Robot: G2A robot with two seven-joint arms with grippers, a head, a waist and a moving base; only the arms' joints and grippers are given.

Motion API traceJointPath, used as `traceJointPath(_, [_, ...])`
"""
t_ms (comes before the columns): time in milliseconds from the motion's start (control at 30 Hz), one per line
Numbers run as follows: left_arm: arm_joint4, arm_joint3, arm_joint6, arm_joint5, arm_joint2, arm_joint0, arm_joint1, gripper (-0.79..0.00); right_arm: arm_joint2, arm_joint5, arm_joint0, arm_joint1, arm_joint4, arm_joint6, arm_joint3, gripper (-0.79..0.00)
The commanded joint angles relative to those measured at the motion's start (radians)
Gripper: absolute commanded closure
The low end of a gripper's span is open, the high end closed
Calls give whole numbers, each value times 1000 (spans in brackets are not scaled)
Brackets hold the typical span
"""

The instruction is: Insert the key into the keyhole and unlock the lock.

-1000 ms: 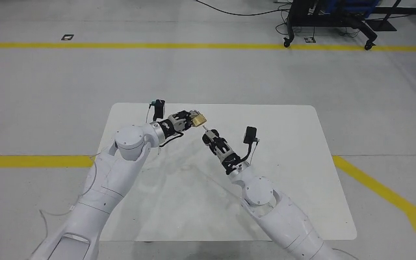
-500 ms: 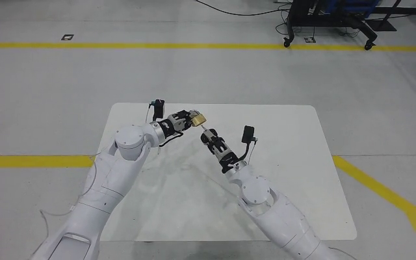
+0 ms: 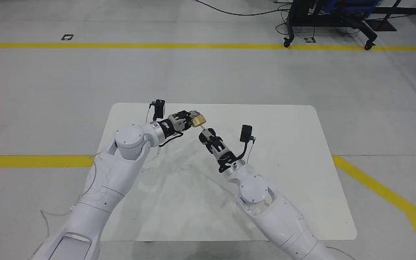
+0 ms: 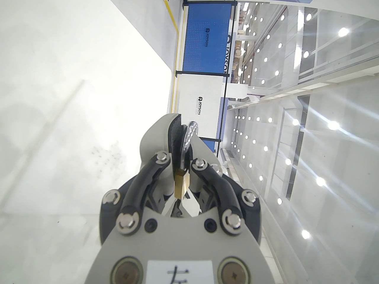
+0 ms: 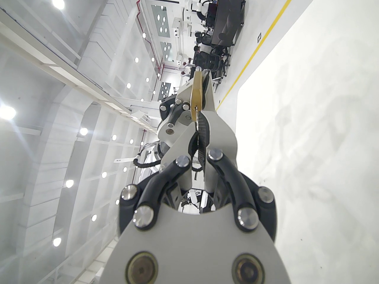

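Clamping my left claw point(image 3: 188, 119) on the brass lock point(image 5: 196, 94), holding it above the bench point(image 3: 292, 175). My right claw point(image 5: 201, 125) is pinching the key point(image 5: 196, 117) tight, tip meeting the lock's keyhole end, depth unclear. Both are hanging well inside the bench edges, with bare surface lying all around.

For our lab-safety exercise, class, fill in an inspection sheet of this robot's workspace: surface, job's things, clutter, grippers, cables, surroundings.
Surface: white table, faintly smudged.
Job's things: brass lock and key, both held above the table; the key's tip meets the lock's keyhole end, depth cannot be told.
Clutter: nothing seen.
Grippers: left gripper shut on the lock; right gripper shut on the key.
Cables: thin leads at the wrists; black cable on the floor.
Surroundings: yellow floor lines; black wheeled frame.
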Motion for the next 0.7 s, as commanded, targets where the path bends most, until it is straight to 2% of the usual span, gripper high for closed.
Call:
traceJointPath(0, [1,1,-4,-2,-1,0,-1,0,5,0,-1,-2,0,-3,-1,0])
traceJointPath(667, [12,5,-26,-6,-10,0,-6,0,15,37,4,-28,-26,-13,6,0])
